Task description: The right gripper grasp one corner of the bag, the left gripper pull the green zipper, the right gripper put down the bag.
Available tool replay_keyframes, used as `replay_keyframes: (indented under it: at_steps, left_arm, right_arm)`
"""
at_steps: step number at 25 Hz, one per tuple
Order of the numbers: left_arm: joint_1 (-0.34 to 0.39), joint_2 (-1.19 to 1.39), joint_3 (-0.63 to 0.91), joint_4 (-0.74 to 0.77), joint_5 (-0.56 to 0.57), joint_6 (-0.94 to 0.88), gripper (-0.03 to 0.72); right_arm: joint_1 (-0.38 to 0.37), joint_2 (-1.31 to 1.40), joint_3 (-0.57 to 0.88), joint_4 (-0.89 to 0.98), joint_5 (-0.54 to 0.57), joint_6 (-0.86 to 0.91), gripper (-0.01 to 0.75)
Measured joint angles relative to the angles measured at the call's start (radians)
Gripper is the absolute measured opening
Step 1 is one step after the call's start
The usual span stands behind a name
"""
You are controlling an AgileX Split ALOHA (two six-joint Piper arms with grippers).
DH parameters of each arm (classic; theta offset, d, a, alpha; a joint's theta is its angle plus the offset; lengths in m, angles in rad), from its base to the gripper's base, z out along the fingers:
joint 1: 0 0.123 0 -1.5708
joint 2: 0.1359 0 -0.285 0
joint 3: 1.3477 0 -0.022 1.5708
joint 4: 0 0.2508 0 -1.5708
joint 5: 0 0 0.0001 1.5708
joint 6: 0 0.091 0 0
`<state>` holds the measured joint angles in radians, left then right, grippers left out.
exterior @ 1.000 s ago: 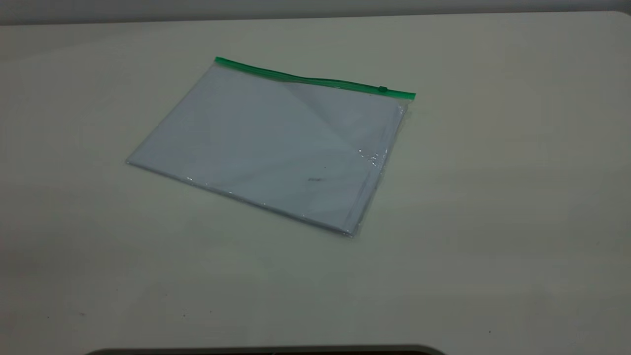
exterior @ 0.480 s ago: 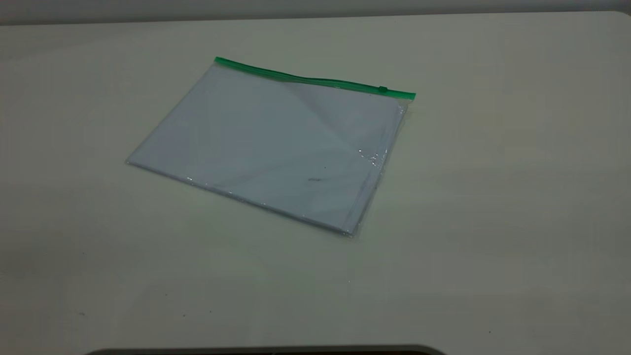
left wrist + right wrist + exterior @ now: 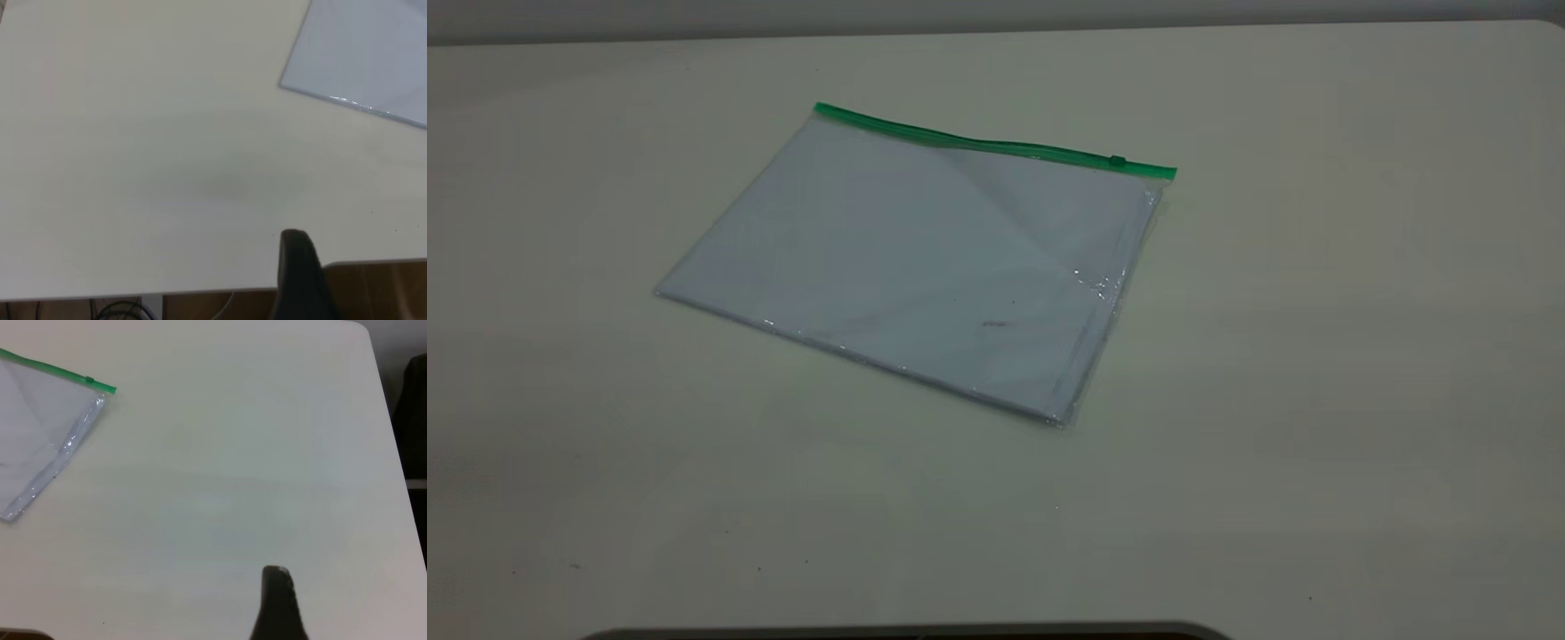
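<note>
Bag [image 3: 911, 267] lies flat on the table [image 3: 1316, 400], a bit toward 11 o'clock from the table's middle in the exterior view, skewed so its corners point off-square. White paper fills it. Zipper [image 3: 996, 145] runs along the far long edge, 10 to 2 o'clock across the bag, with the slider [image 3: 1117, 161] near the 2 o'clock end, just short of that corner. Nothing touches the bag.

Neither arm shows in the exterior view. Left gripper: only one dark finger [image 3: 300, 277] pokes into its wrist view, over the table's near edge, well apart from the bag's corner [image 3: 283, 85]; width of its jaws, cannot tell. Right gripper: likewise a single dark finger [image 3: 279, 603] in its wrist view, above bare table, well apart from the bag's zipper-end corner [image 3: 110, 389]; jaw gap also cannot be told. Cables on the floor [image 3: 120, 310] show below the table edge in the left wrist view.
</note>
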<state>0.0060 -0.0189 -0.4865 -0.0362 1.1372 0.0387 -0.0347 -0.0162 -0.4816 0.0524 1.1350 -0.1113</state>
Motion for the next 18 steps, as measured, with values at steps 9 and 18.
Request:
replay_keyframes:
  at_steps: [9,18]
  left_arm:
    - [0.000,0.000,0.000,0.000,0.000,0.000,0.520]
    - [0.000,0.052,-0.030,0.014,-0.044,0.000,0.520]
  right_arm:
    - [0.000,0.000,0.000,0.004,0.000,0.000,0.592]
    - [0.000,0.043,-0.039,0.120,-0.012,0.003,0.592]
